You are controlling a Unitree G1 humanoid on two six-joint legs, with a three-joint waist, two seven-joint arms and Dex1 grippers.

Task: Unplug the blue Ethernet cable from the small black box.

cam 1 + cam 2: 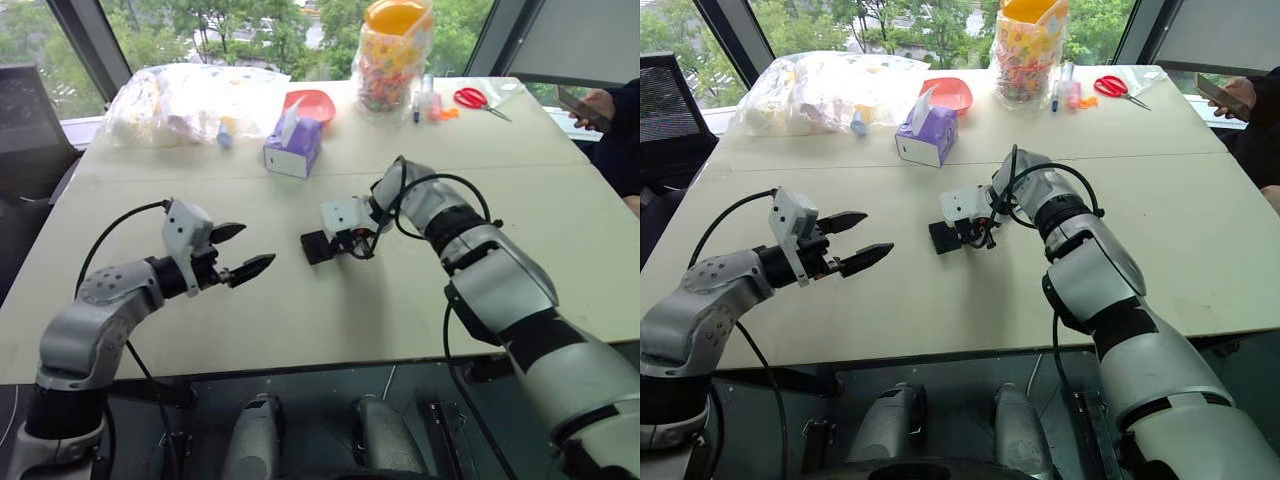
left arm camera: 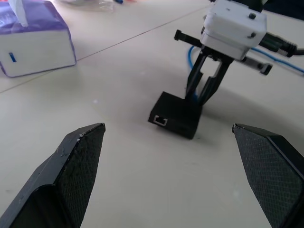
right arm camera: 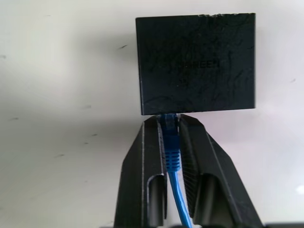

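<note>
- Right gripper (image 3: 169, 124) pinched the blue Ethernet cable (image 3: 172, 156) at its plug, just behind the small black box (image 3: 195, 63).
- Left gripper (image 1: 238, 252) stood wide, apart.

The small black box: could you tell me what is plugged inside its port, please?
The blue Ethernet cable enters the small black box, pinched by the right pincer. Its plug tip inside is hidden.

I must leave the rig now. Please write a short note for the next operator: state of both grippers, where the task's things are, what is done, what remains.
Right gripper: shut on the blue Ethernet cable, right at its plug.
Left gripper: open, holding nothing, apart from the box.
Small black box: flat on the table, cable plugged in.
Done: plug gripped.
Left: pull the plug out; the free box may need steadying.
</note>
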